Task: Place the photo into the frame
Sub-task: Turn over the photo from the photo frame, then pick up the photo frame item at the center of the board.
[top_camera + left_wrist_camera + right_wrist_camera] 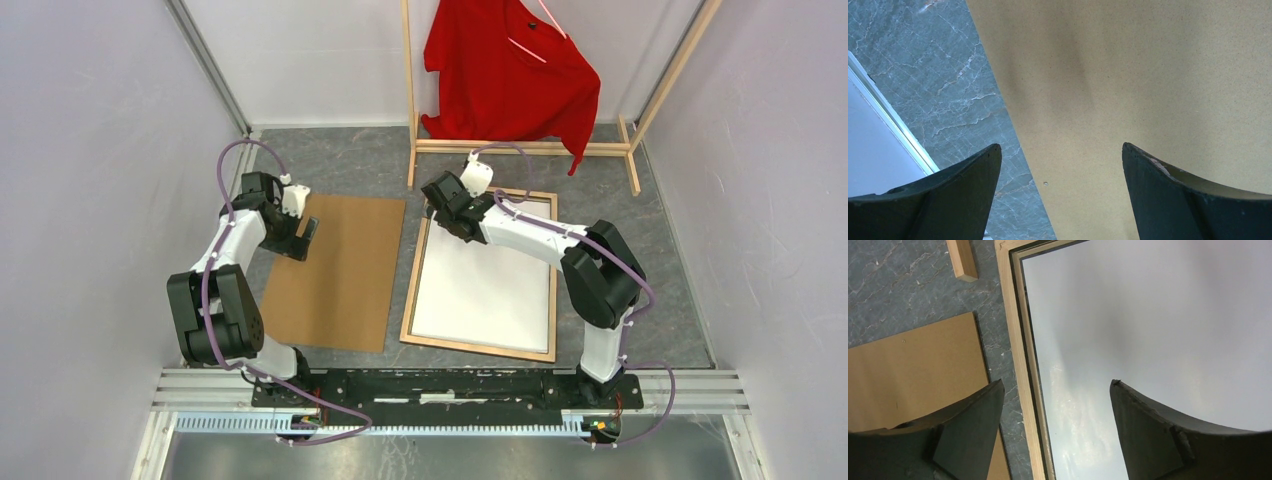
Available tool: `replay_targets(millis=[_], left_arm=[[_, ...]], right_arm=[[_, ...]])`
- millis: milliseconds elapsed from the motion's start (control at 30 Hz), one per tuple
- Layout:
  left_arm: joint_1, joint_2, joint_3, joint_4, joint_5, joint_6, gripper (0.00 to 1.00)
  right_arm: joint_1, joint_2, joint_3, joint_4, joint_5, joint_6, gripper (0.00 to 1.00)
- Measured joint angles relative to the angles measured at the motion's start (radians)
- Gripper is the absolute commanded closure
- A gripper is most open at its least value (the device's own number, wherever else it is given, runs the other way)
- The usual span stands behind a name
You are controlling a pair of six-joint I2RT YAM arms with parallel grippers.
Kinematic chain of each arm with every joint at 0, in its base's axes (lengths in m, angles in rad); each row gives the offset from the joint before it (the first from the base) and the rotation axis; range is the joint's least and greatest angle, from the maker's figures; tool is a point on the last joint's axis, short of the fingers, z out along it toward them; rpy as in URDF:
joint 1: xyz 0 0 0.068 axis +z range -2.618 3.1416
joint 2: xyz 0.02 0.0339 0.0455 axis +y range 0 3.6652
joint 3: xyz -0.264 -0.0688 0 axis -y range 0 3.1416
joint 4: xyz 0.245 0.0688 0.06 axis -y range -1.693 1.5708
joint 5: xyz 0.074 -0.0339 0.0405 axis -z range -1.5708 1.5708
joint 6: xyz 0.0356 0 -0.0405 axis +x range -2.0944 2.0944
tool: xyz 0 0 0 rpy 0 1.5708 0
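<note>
The frame (478,347) lies flat on the floor with its light wood back up. Inside it rests the photo (485,290), plain white side up. My right gripper (442,216) hovers over the frame's far left corner. In the right wrist view it (1057,382) is open and holds nothing, its fingers straddling the frame's left rail (1018,350) and the photo's white edge (1148,315). My left gripper (305,232) is open over the far left corner of a brown backing board (340,270); in the left wrist view it (1061,145) spans the board's edge (1148,75).
A wooden clothes rack (520,147) with a red shirt (510,70) stands just behind the frame; one of its feet (962,260) lies near the frame's corner. White walls close in both sides. The floor (360,165) is grey marbled.
</note>
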Motion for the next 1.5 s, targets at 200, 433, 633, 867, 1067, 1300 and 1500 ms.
replay_targets(millis=[200,433,633,867,1067,1300,1500], left_arm=[[0.0,0.0,0.0,0.0,0.0,0.0,0.04],[0.0,0.0,0.0,0.0,0.001,0.0,0.02],[0.0,0.0,0.011,-0.027,0.002,0.0,0.03],[0.051,0.062,0.159,-0.039,-0.058,0.0,0.11],[0.171,0.125,0.214,0.072,-0.217,0.001,0.14],[0.18,0.161,0.068,0.17,-0.288,0.0,0.14],[0.176,0.197,-0.002,0.198,-0.262,0.0,0.14]], right_arm=[[0.0,0.0,-0.011,0.037,-0.016,-0.014,0.12],[-0.001,-0.037,-0.1,0.136,-0.099,-0.102,0.1],[0.026,-0.114,-0.175,0.26,-0.223,-0.208,0.09],[0.167,-0.055,-0.119,0.343,-0.329,-0.241,0.09],[0.199,0.085,-0.042,0.364,-0.37,-0.225,0.08],[0.209,0.178,-0.003,0.341,-0.344,-0.185,0.07],[0.223,0.179,-0.003,0.307,-0.305,-0.157,0.04]])
